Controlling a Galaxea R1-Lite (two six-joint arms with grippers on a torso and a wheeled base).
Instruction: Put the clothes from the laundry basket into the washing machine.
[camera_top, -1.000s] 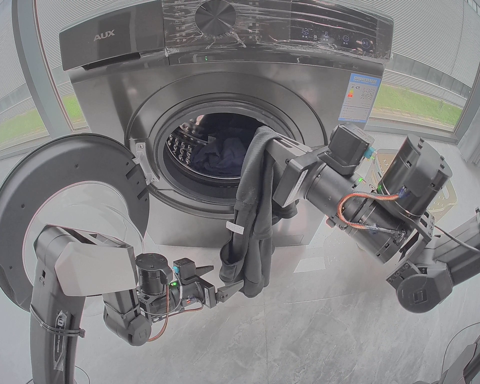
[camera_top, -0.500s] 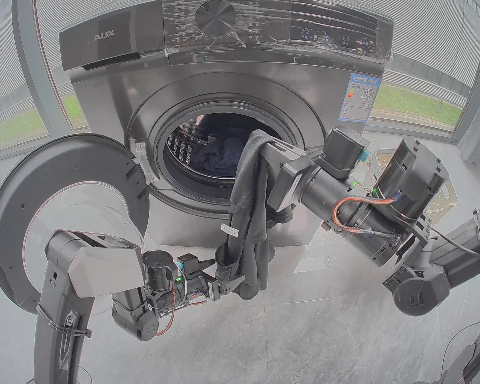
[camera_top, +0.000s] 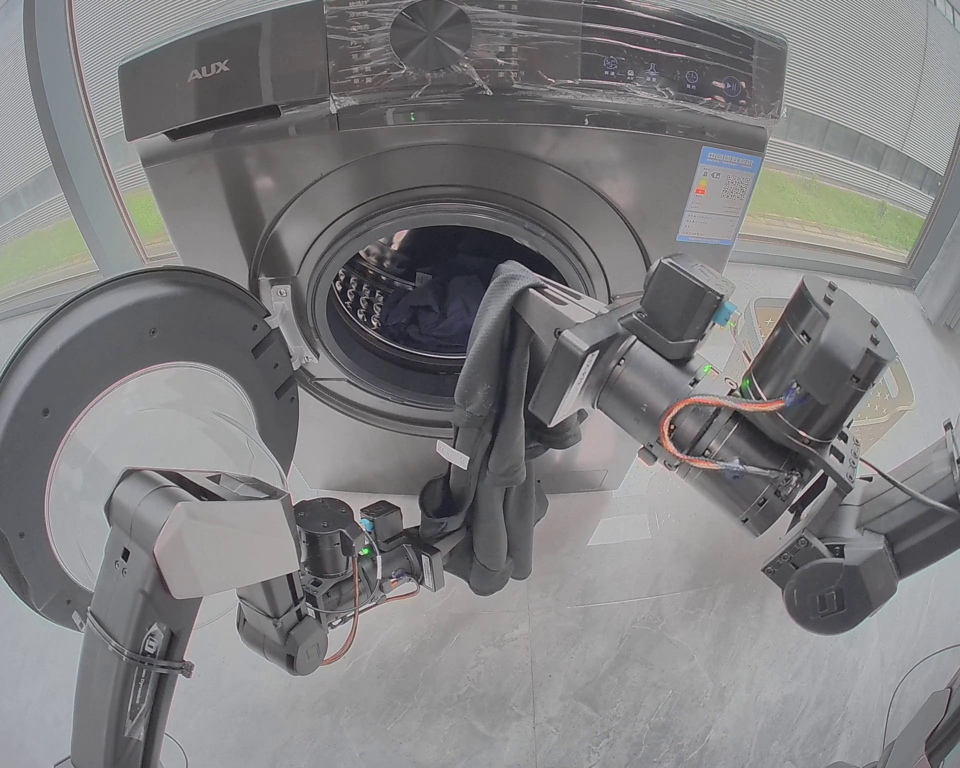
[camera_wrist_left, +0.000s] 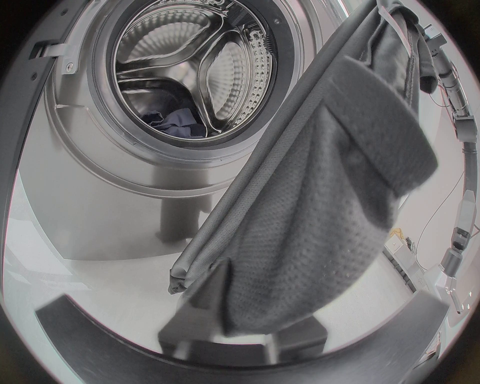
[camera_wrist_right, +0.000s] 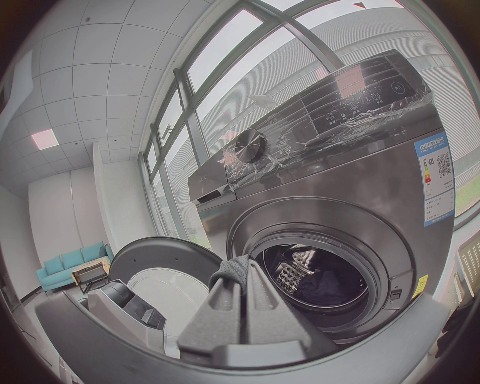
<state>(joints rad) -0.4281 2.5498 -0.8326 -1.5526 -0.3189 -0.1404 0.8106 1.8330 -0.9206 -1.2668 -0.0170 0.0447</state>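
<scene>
The right gripper (camera_top: 522, 296) is pinched tight on the top end of a dark grey garment (camera_top: 495, 430) and holds it up just in front of the right-hand rim of the washing machine (camera_top: 250, 200) opening. From that grip the cloth hangs in long folds past the lower edge of the opening, a small white tag (camera_top: 452, 455) showing on its left side, its bottom end above the pale floor (camera_top: 620, 650). Low down, the left gripper (camera_top: 440, 553) is pushed into the lowest folds and touches them; the cloth covers it, so I cannot tell whether it has closed on anything. The round door (camera_top: 130, 400) stands swung wide to the left. Dark blue clothes (camera_top: 440, 305) lie inside the drum
</scene>
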